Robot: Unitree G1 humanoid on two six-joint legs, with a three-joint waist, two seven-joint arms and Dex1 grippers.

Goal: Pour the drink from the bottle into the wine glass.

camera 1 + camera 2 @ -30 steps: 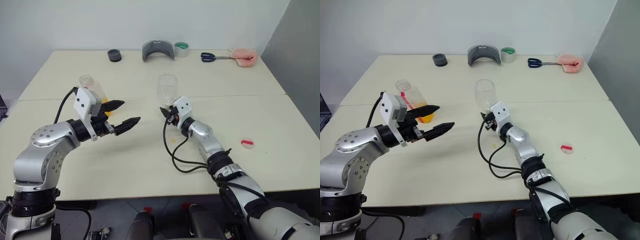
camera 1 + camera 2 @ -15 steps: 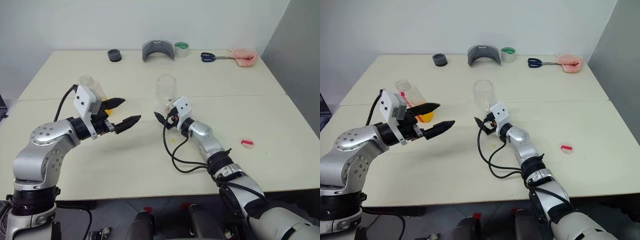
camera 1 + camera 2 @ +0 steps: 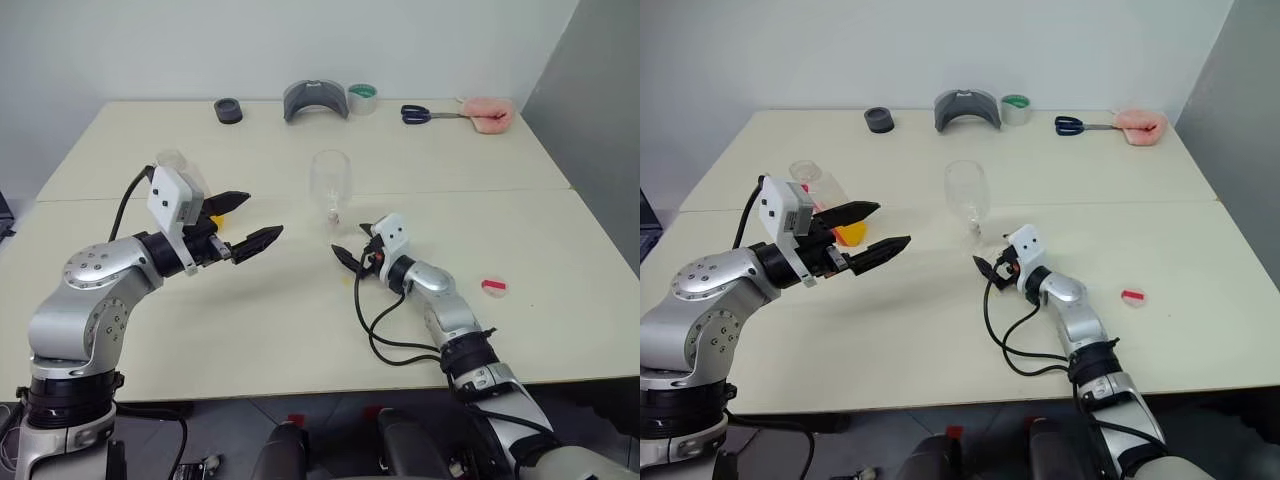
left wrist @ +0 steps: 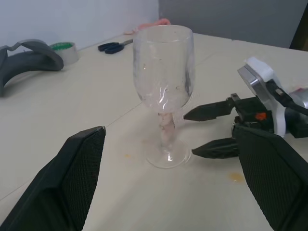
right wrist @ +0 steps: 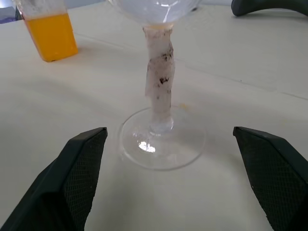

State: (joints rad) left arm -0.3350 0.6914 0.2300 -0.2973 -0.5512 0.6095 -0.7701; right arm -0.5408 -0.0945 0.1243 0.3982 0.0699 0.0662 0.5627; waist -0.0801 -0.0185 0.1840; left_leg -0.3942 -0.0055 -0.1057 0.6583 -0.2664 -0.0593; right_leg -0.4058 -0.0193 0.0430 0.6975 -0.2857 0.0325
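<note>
the bottle (image 3: 825, 205) with the drink (image 3: 850, 234) is standing upright on the table (image 3: 560, 290), just behind the left gripper (image 3: 247, 222), at about 10 o'clock from its released fingers. the wine glass (image 3: 331, 190) is standing mid-table; the right gripper (image 3: 357, 243), fingers spread and empty, is sitting near its foot at 5 o'clock. the left arm is the nearer one to the bottle.

Along the far edge of the bench (image 3: 300, 330) I see a small black round object (image 3: 229, 110), then a grey curved piece (image 3: 315, 100) with a roll of green tape (image 3: 362, 97) touching its side. Further right lie blue-handled scissors (image 3: 428, 114), blades pointing at a pink soft thing (image 3: 487, 113), possibly a cloth. Nearer me, on the right half, sits a small red-and-white disc (image 3: 494, 287), well apart from everything else. A seam runs across the bench.
</note>
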